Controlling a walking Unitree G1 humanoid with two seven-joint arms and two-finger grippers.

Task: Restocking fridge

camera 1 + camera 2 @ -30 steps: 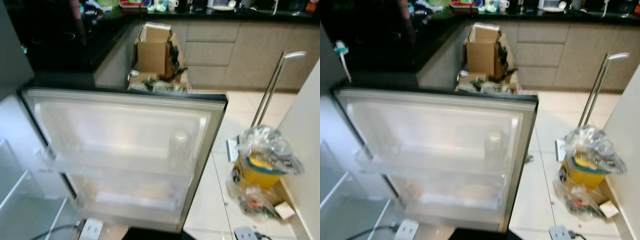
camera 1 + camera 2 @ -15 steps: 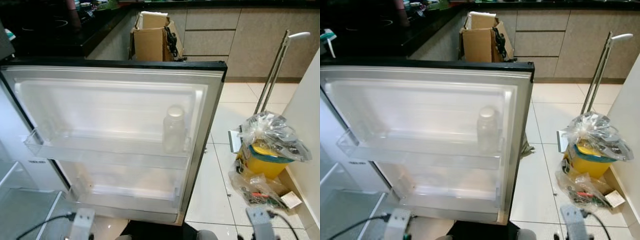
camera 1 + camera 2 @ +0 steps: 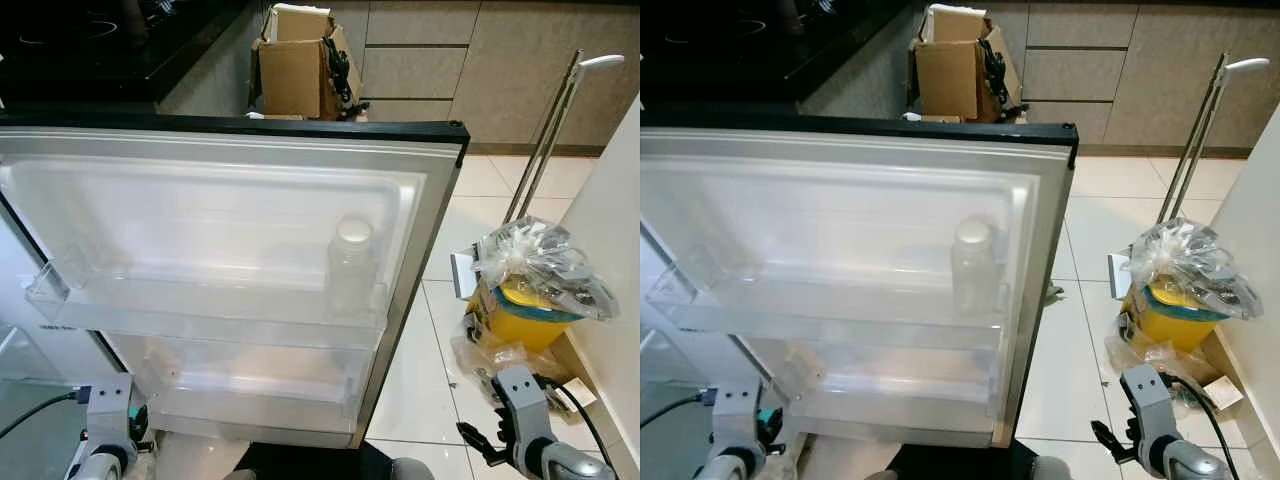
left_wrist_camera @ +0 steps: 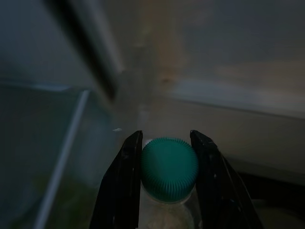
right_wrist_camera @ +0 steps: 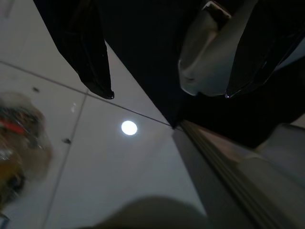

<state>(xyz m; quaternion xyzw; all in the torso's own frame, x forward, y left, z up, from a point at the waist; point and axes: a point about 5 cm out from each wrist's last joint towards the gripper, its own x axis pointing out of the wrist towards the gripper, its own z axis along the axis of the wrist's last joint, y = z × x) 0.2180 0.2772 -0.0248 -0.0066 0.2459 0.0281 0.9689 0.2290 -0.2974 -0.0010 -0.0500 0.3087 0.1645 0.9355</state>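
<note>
Left wrist view shows the left hand (image 4: 164, 164) closed on a bottle (image 4: 167, 191) with a ribbed green cap (image 4: 169, 168), one black finger (image 4: 125, 183) pressed against each side of the cap. Behind it, dim and blurred, runs a dark edge of the fridge and a glass shelf.

From the head views, the fridge door (image 3: 225, 215) stands wide open across the middle of the frame, its inner side facing the camera. A clear jar (image 3: 351, 268) with a pale lid stands upright in the upper door shelf (image 3: 200, 325), toward its right end. The lower door shelf (image 3: 255, 390) sits beneath it. The left hand (image 3: 135, 425) is at the lower left of the frame, just beside the door's bottom corner.

The right hand (image 3: 483, 437) is at the lower right, over the tiled floor (image 3: 420, 390); its fingers stand apart and grip nothing. Near it, against the white wall, a yellow bucket (image 3: 520, 325) sits under crumpled clear plastic bags (image 3: 535, 270). At the top of the frame a cardboard box (image 3: 295, 65) rests against the cabinets (image 3: 450, 60), beside a dark kitchen countertop (image 3: 100, 50).
</note>
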